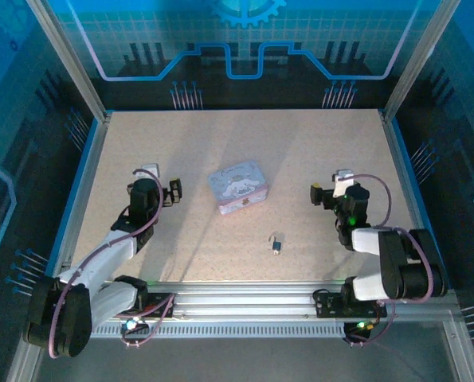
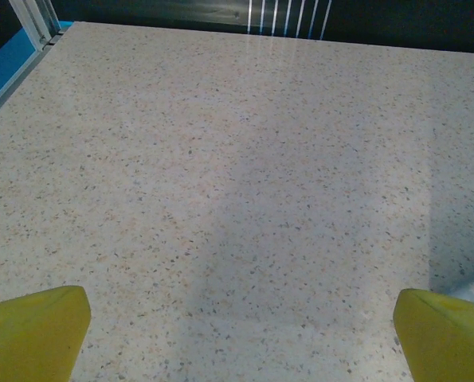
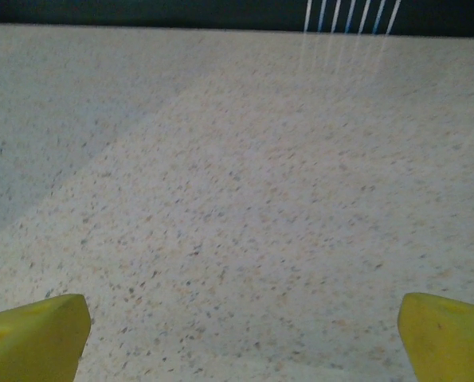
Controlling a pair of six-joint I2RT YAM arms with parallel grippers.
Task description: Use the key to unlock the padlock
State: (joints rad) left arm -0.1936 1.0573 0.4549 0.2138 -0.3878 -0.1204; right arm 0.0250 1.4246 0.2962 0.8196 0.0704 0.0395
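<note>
Right gripper (image 3: 243, 334) agape, padlock (image 1: 276, 243) a blur

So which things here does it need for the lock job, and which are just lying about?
For the job:
the padlock
the key, too small to make out here

Just lying about:
the pale blue cartoon box
</note>
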